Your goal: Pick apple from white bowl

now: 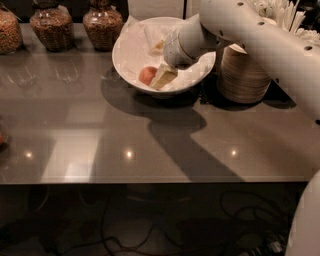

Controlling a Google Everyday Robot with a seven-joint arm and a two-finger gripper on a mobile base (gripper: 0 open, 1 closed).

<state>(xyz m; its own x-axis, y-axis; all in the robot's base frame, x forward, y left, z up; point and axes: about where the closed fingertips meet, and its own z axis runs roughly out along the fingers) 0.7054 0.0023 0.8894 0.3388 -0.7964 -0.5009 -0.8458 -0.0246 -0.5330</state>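
The white bowl (125,57) stands at the back of the grey table, lined with crumpled white paper. The small reddish-orange apple (147,75) lies in its front part. My gripper (162,77) reaches down into the bowl from the upper right, right beside the apple on its right side. One pale finger (165,75) shows next to the fruit. The arm hides the bowl's back right part.
A stack of beige disposable bowls (245,75) stands right of the white bowl, under my arm. Three glass jars of grains (102,27) line the back left edge. White utensils (282,15) stick up at the back right. The table's front edge (150,181) runs across the middle.
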